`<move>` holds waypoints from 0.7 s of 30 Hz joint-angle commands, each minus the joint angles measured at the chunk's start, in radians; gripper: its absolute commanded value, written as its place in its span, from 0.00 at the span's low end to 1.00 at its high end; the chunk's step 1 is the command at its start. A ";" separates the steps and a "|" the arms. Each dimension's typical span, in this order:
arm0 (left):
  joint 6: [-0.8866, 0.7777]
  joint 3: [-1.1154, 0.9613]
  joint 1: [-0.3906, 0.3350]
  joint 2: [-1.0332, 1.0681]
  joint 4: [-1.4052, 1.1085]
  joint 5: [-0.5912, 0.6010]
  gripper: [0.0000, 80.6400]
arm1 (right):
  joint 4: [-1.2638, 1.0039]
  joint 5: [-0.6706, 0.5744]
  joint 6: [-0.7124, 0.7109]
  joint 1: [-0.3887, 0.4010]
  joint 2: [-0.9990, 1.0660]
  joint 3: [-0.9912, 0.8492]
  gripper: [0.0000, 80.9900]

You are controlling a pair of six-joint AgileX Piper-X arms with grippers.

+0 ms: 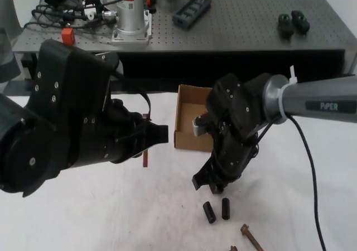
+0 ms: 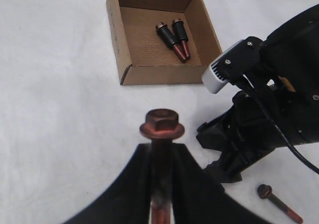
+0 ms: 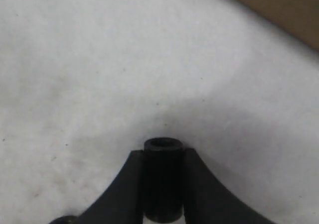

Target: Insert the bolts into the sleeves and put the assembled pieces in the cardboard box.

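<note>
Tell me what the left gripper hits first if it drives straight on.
Likely the near wall of the box: the left gripper, shut on a bolt, points across bare cloth at it. The right arm sits off to one side. Height is unclear, so it might pass over the rim.

- The high camera sits behind my arms and looks forward and down over the worktop (image 1: pixel 83 217). My left arm (image 1: pixel 61 122) is at 9 o'clock, my right arm (image 1: pixel 312 100) at 3 o'clock, and the cardboard box (image 1: pixel 187 103) is near centre.
- My left wrist camera rides close behind my left end effector (image 2: pixel 162 152). It looks along the held bolt (image 2: pixel 162 124) to the box and my right arm beyond, both shared with the high view.
- My right wrist camera looks down from very near, past my right end effector (image 3: pixel 163 159) and its sleeve (image 3: pixel 163 149), at the white worktop.
</note>
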 commanded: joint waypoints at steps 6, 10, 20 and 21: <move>-0.104 0.073 0.001 -0.012 -0.306 0.203 0.01 | -0.047 -0.279 -0.015 -0.060 -0.249 0.045 0.04; -0.228 0.144 0.001 -0.012 -0.614 0.358 0.01 | -0.051 -0.378 -0.015 -0.126 -0.496 0.171 0.04; -0.264 0.177 0.001 -0.012 -0.811 0.573 0.01 | -0.390 -0.762 0.195 -0.002 -0.857 0.630 0.04; -0.264 0.177 0.001 -0.012 -0.811 0.588 0.01 | -0.454 -0.756 0.231 0.021 -0.857 0.654 0.04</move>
